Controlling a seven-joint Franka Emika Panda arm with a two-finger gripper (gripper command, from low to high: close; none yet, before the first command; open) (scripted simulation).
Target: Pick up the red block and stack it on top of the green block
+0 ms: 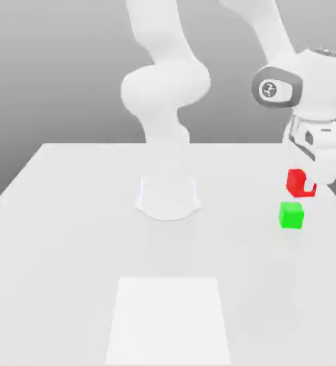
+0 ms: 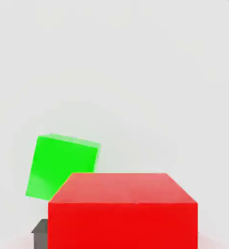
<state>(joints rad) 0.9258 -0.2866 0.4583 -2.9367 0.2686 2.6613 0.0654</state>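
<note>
The red block [image 1: 295,181] hangs above the table at the exterior view's right, with my gripper [image 1: 300,185] shut on it. One white finger [image 1: 311,188] covers part of its right side. The green block [image 1: 291,214] rests on the white table just below and slightly in front of the red one, apart from it. In the hand view the red block [image 2: 122,209] sits close to the camera, and the green block [image 2: 61,165] lies on the table beyond it and off to one side, slightly rotated. A dark fingertip [image 2: 40,232] shows beside the red block.
The arm's round white base [image 1: 168,197] stands mid-table, to the exterior view's left of the blocks. A paler square patch [image 1: 169,322] marks the table's front. The table's right edge [image 1: 335,196] runs close to the blocks.
</note>
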